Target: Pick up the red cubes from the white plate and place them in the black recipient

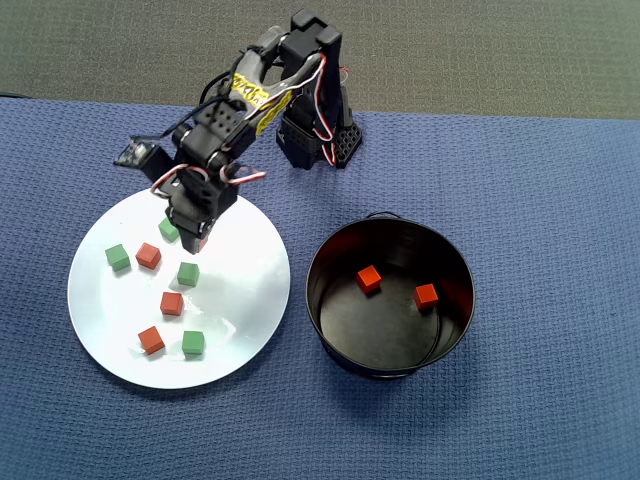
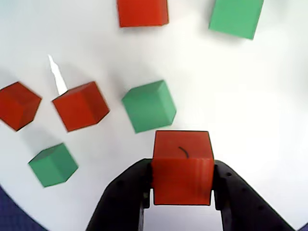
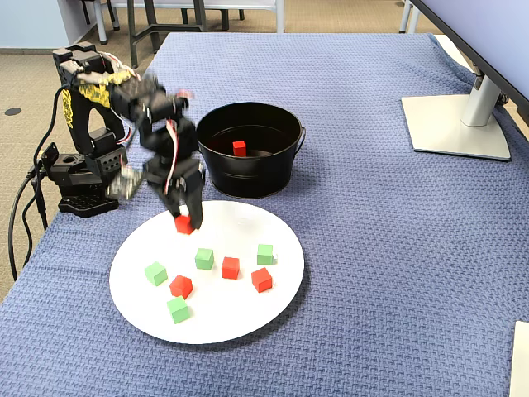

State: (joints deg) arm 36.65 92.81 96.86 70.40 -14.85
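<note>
Blue-clothed bench [image 3: 397,248]: we're watching black fingers [image 2: 132,192] pinching a small red cube [image 2: 183,168] above the round white plate [image 3: 273,298], lifting potward.

Desk [image 3: 397,248] covered in blue woven cloth, rough waffle texture. White plate [image 1: 250,300] glossy, smooth. Black recipient [image 1: 330,320] glossy metal, thin wire handle. Red cubes [image 2: 81,106] and green cubes [image 2: 148,106] matte, smooth-faced. Hand [image 2: 183,192] matte black plastic.
</note>
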